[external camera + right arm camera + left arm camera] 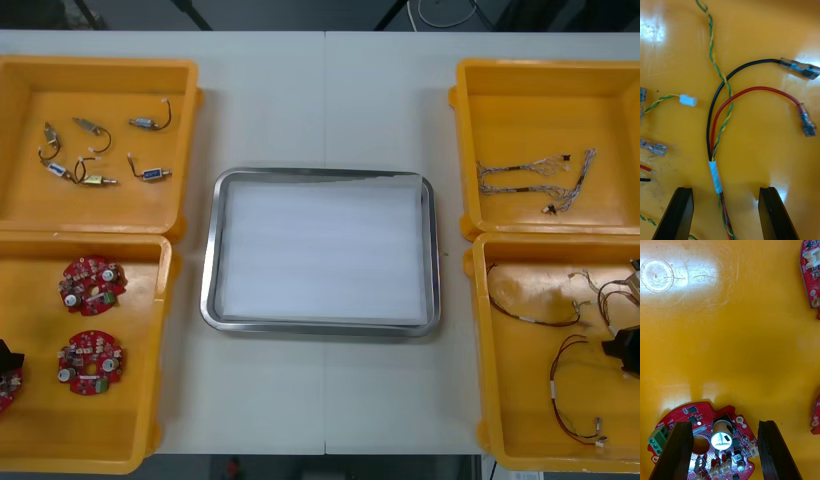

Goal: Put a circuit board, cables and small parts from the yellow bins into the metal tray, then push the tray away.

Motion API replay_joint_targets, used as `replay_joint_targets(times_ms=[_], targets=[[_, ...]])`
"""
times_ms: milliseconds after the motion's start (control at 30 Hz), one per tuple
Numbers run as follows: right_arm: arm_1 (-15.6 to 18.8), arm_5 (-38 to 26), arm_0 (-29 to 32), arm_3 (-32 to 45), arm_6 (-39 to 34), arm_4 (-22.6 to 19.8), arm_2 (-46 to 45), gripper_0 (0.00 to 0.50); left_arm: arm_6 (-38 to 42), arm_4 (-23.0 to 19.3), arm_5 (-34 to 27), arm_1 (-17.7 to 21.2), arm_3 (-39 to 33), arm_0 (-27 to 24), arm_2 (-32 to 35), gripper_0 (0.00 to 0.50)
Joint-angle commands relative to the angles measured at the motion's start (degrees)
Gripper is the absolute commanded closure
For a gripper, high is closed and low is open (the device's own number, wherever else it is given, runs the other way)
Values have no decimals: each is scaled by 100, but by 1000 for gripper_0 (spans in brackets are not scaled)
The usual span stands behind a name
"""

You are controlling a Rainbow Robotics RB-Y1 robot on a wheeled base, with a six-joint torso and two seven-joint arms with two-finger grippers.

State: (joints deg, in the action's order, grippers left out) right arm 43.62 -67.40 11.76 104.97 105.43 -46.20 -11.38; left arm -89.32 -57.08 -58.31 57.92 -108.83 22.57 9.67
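Observation:
My left gripper stands open low in the near-left yellow bin. Its fingers straddle a round red circuit board with a silver capacitor. This gripper shows at the front view's left edge, and two more boards lie beside it. My right gripper is open in the near-right bin. A cable of red, black and yellow-green wires, bound by a white band, runs between its fingers. That gripper sits at the right edge. The metal tray, white inside, lies between the bins.
The far-left bin holds several small metal parts. Twisted blue and white cables lie in the far-right bin. More red and black cables lie loose around my right gripper. Bare table lies beyond the tray.

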Motion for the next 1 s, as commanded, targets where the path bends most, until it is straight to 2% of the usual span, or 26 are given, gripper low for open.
replay_joint_targets(times_ms=[33, 267, 300, 333, 367, 400, 433, 467, 567, 633, 667, 700, 767, 933, 1000], targets=[[217, 113, 107, -20, 153, -56, 215, 0, -455, 56, 233, 238, 125, 204, -185, 0], [217, 324, 116, -179, 162, -73, 311, 0, -463, 39, 250, 229, 196, 204, -202, 0], [226, 315, 107, -187, 153, -73, 320, 25, -463, 39, 250, 229, 196, 204, -202, 0], [226, 298, 116, -196, 153, -73, 320, 99, -463, 39, 250, 229, 196, 204, -202, 0], [226, 289, 116, -205, 153, -82, 311, 199, -463, 39, 250, 229, 196, 204, -202, 0], [226, 289, 107, -223, 136, -82, 311, 255, -463, 39, 259, 229, 196, 204, -202, 0], [226, 289, 107, -231, 127, -82, 311, 357, -455, 39, 250, 229, 204, 213, -202, 0], [226, 289, 116, -223, 136, -100, 311, 405, -446, 39, 250, 229, 204, 213, -202, 0], [226, 289, 107, -231, 153, -126, 294, 486, -437, 47, 294, 202, 204, 213, -246, 0], [226, 289, 107, -231, 162, -144, 268, 500, -428, 47, 329, 202, 213, 213, -264, 0], [226, 289, 107, -223, 153, -170, 241, 500, -419, 47, 329, 202, 204, 213, -264, 130], [226, 289, 107, -223, 153, -197, 206, 500, -419, 47, 338, 202, 204, 213, -264, 283], [226, 289, 107, -179, 162, -240, 144, 500, -419, 56, 329, 202, 213, 213, -264, 500], [234, -98, 89, 155, 127, -328, -207, 500, -411, 47, 329, 202, 196, 213, -264, 500], [226, -484, 63, 445, 118, -372, -497, 500, -402, 39, 329, 202, 169, 195, -264, 500]])
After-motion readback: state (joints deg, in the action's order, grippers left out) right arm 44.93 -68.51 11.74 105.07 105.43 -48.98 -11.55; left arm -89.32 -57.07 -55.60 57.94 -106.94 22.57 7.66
